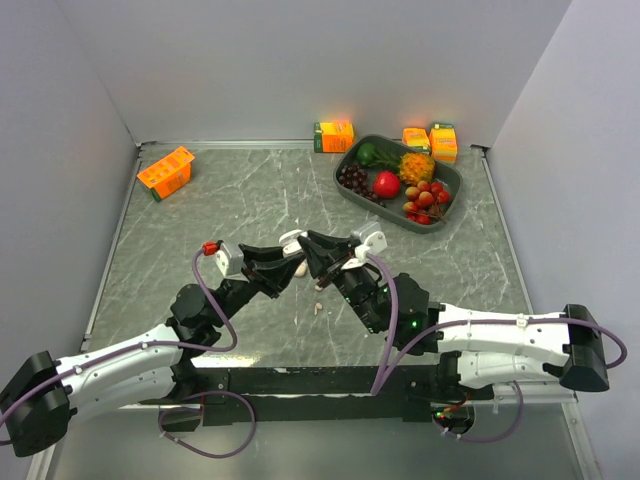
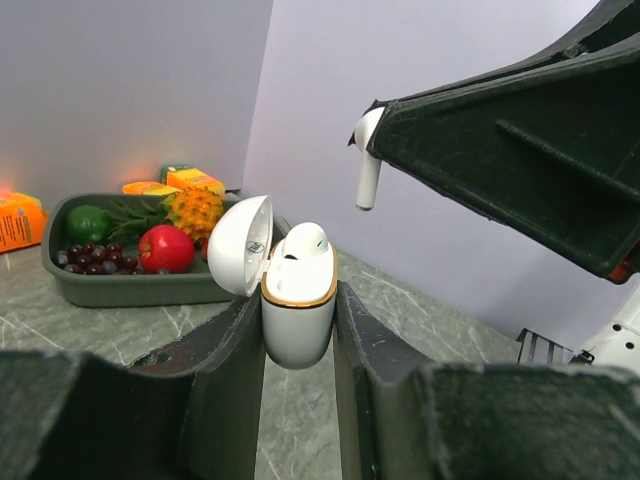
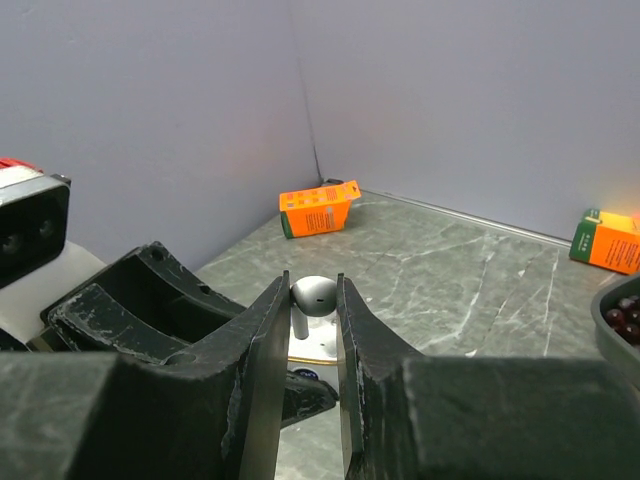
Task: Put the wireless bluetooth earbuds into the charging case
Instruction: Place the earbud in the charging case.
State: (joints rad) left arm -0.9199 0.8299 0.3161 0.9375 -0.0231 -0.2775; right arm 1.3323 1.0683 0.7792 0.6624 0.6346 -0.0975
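My left gripper [image 2: 298,305] is shut on a white charging case [image 2: 298,320] with a gold rim and holds it upright above the table. Its lid [image 2: 240,245] is open to the left. One white earbud [image 2: 306,240] sits in the case. My right gripper [image 3: 312,296] is shut on a second white earbud [image 3: 314,294], stem down, just above the case [image 3: 318,345]. The left wrist view shows this earbud [image 2: 368,170] up and to the right of the case, apart from it. In the top view both grippers meet at the case [image 1: 293,239]. Small beige earbuds [image 1: 319,307] lie on the table below them.
A dark tray [image 1: 449,205] of toy fruit stands at the back right, with orange cartons [image 1: 334,135] behind it. Another orange carton [image 1: 165,172] lies at the back left. Walls close the table on three sides.
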